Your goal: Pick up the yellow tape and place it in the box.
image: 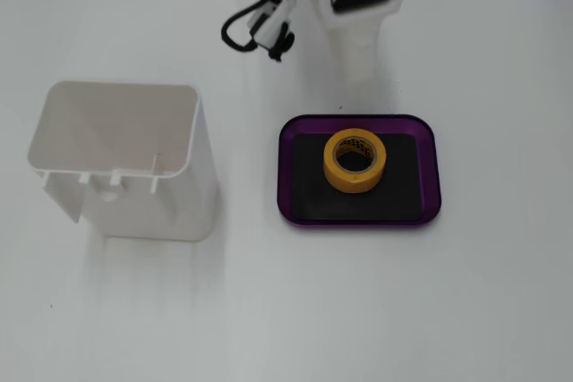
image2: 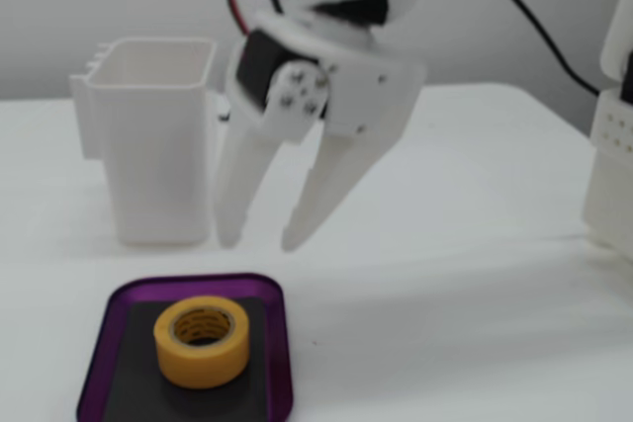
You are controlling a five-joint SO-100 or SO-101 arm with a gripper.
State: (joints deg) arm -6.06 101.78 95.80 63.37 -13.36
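The yellow tape (image: 354,160) (image2: 201,340) lies flat on the black floor of the purple box (image: 294,145) (image2: 100,357), near its middle. My white gripper (image2: 260,241) hangs above the table behind the box in a fixed view, with its two fingers spread apart and nothing between them. In the other fixed view only part of the gripper body (image: 360,8) shows at the top edge, beyond the box's far rim; its fingertips are hard to tell apart from the white table there.
A taller white open-topped container (image: 121,158) (image2: 153,140) stands beside the purple box. Black and red cables (image: 255,24) hang by the arm. Another white structure (image2: 613,145) stands at the right edge of a fixed view.
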